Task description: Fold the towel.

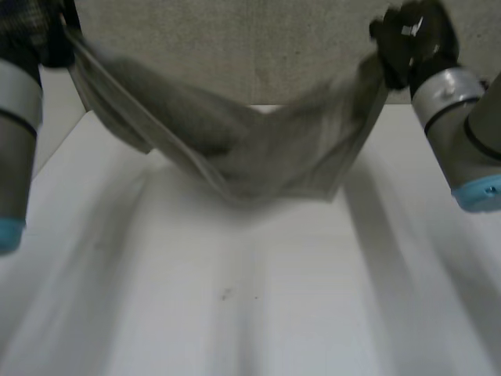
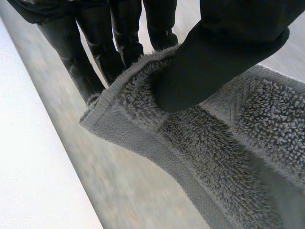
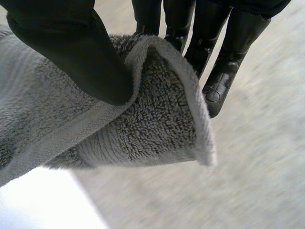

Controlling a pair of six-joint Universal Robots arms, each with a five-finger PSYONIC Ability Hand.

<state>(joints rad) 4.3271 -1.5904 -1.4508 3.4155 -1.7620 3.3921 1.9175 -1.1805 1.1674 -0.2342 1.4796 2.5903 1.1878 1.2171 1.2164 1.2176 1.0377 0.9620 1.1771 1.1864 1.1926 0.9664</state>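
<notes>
Towel (image 1: 258, 153) is hanging as a sagging sling across the upper middle of the frame, above the white table (image 1: 250, 313). Left hand (image 1: 51, 47), at upper left, is pinching one corner between thumb and fingers. Right hand (image 1: 411, 39), at upper right, is clamping the opposite corner likewise.

It looks like a robot lab bench: a white table (image 1: 250, 313) backed by a plain grey panel (image 1: 235, 47).

Head camera looking down, wrist cameras close, all sharing towel (image 1: 235, 149)
</notes>
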